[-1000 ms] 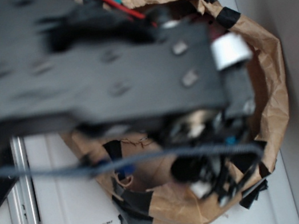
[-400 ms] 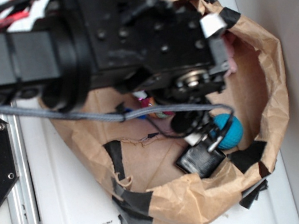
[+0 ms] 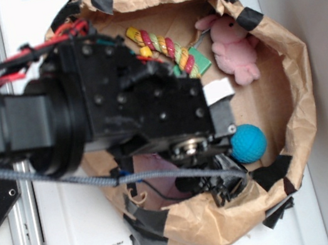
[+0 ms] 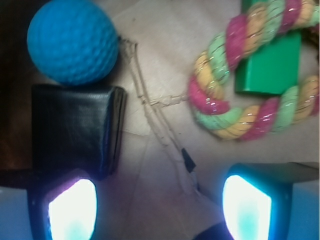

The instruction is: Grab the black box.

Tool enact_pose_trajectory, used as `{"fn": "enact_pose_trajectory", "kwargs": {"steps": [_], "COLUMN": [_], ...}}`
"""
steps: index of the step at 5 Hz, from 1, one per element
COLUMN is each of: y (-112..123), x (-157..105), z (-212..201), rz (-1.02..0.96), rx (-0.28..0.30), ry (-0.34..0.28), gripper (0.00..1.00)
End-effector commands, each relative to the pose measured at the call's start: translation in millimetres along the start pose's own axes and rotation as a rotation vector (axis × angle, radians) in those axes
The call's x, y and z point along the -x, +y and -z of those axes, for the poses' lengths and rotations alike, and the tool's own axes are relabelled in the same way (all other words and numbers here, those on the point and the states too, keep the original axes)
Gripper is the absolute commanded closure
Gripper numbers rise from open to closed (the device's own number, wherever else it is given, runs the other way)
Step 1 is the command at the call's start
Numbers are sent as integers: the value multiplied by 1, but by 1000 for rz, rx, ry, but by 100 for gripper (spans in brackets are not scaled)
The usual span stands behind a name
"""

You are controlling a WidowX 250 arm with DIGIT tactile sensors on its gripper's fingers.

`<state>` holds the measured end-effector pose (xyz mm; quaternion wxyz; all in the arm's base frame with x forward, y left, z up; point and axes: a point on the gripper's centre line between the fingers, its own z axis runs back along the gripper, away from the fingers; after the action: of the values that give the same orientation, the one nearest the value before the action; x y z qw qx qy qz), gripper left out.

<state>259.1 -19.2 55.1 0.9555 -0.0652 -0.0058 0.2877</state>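
Black box [image 4: 75,127] touches blue ball [image 4: 72,40] (rope ring [image 4: 250,75] apparently apart).

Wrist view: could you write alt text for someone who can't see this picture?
Seen from the wrist camera, a black box lies on brown paper just beyond one pad of the open gripper, with a blue ball touching its far edge. To the other side, a pink, green and yellow rope loop lies over a green block.

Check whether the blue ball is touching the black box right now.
Cannot tell. In the wrist view the blue ball meets the top edge of the black box with no visible gap, but that could be mere overlap; the exterior view hides the box.
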Motion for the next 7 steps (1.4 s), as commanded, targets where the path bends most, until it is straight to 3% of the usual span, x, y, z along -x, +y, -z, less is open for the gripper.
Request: {"fn": "enact_pose_trajectory", "kwargs": {"steps": [1,2,4,5,7], "y": [-34,-45,-47,-30,33], "x": [-14,-22,-28,-26,-21], "z": [4,28,76,60,-12], "rz": [14,21,46,27,102], "rx": [92,68,-94,-40,56], "ry": [-162,-207,-134,-128,-341], "gripper": [0,0,0,100,100]}}
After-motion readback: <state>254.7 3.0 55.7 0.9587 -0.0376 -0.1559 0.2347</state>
